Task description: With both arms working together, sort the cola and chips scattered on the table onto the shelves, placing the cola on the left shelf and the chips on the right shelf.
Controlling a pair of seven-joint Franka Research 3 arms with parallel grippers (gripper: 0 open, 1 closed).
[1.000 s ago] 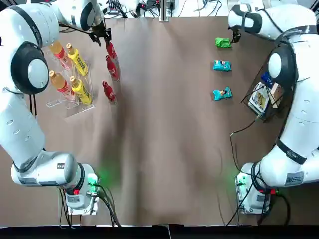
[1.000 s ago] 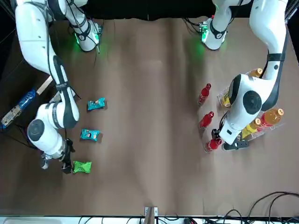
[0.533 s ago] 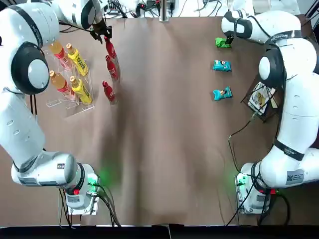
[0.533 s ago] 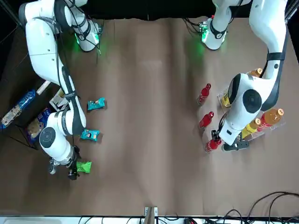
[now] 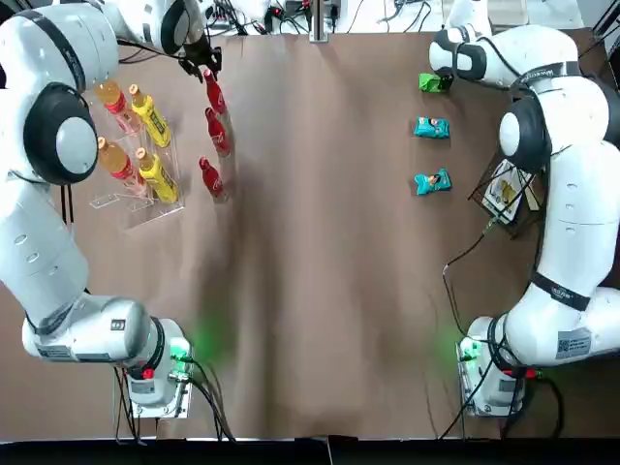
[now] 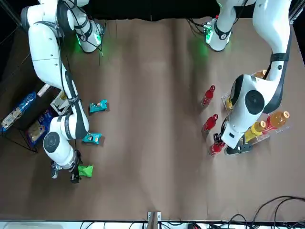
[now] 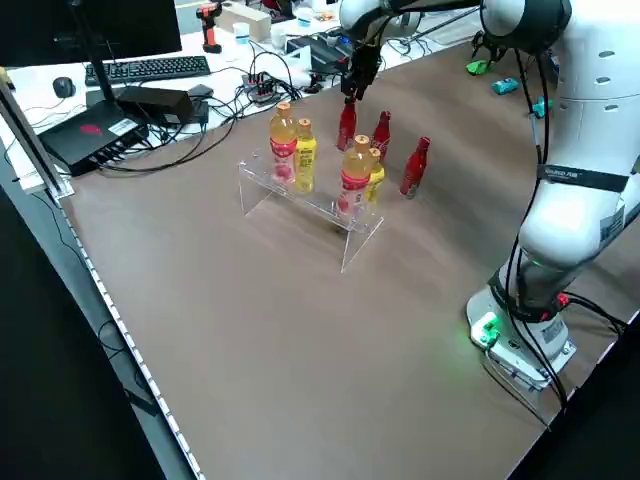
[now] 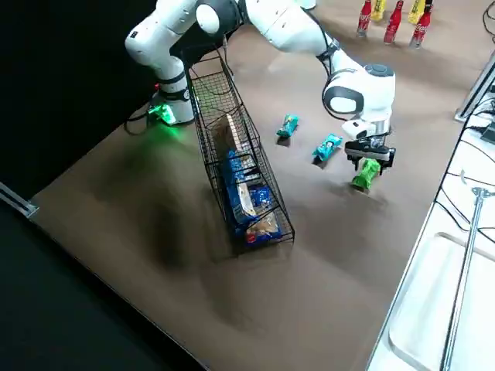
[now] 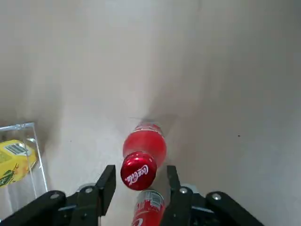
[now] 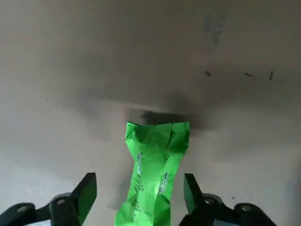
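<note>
Left gripper (image 9: 137, 186) jaws spread, one finger each side of the red cap of the farthest cola bottle (image 9: 141, 157), gaps visible on both sides, not gripping; in the top view this gripper (image 5: 201, 66) sits at upper left of the frame over that bottle (image 5: 214, 95). Second cola bottle (image 5: 219, 132) stands just below it in the frame, third cola bottle (image 5: 211, 178) lower again, all three upright on the brown table (image 5: 320, 252) in a line just right of the left shelf (image 5: 136, 199), none on it. Left shelf is clear acrylic, holds two orange-capped bottles (image 5: 116, 160) and two yellow bottles (image 5: 153, 116). Right gripper (image 10: 138, 200) jaws wide, straddling the near end of the green chips packet (image 10: 153, 169), fingers clear of it on both sides; packet lies flat on the table. Top view: right gripper (image 5: 444, 77) at upper right of the frame, by the green packet (image 5: 433, 83). One teal chips packet (image 5: 432, 127) below it in the frame, other teal packet (image 5: 432, 181) lower still, both flat on the table, apart from each other. Right shelf (image 8: 244, 178), black wire mesh, tilted, stands at the right edge in the top view, well apart from the teal packets; it holds blue and white packages (image 8: 249, 193), no chips packets on it. Green lights on arm bases at the bottom of the top view.
</note>
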